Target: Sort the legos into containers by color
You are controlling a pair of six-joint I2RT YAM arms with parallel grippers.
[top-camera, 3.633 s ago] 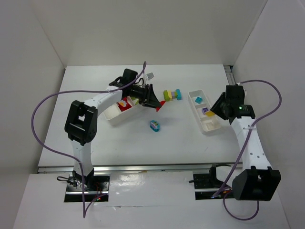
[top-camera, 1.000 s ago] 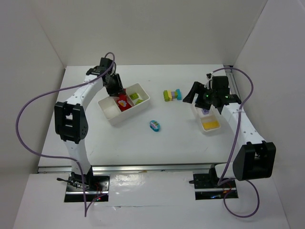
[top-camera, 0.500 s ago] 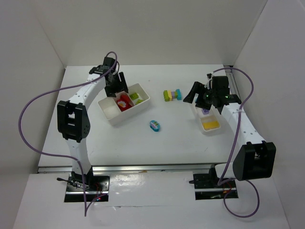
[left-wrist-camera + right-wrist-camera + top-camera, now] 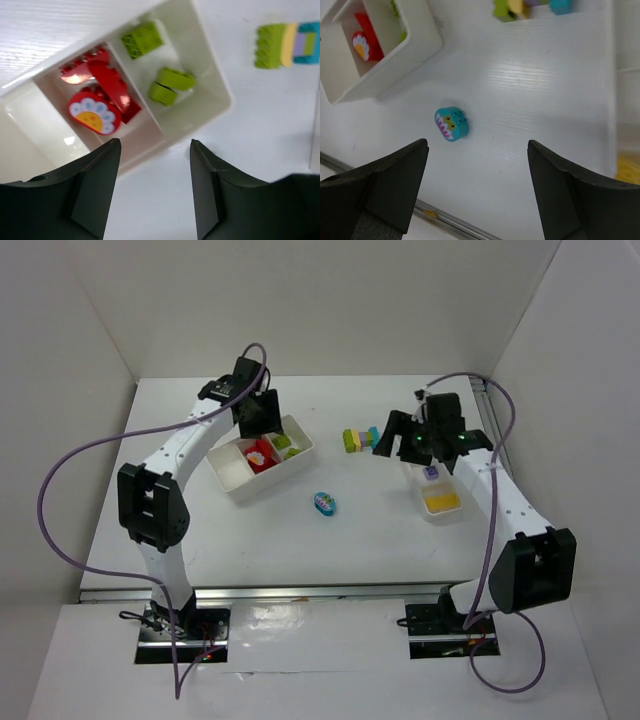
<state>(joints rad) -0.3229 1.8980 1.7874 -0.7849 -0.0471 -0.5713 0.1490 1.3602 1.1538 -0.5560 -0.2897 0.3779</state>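
The wide white tray holds red legos, one with a white flower face, in its middle compartment. Lime green legos lie in the compartment beside them. My left gripper hovers over the tray's back edge, open and empty. A loose row of green, yellow, purple and cyan legos lies on the table. My right gripper hangs open just right of that row, nothing between its fingers. A cyan flower lego lies alone. The narrow tray holds a yellow lego and a purple one.
The walls of the white enclosure stand close behind and on both sides. The table's near edge, with a metal rail, runs below the cyan lego. The wide tray's left compartment holds nothing.
My left gripper has moved right along the wide tray's back edge and its jaws stand wider than a second ago. My right gripper has shifted left, closer to the loose row.
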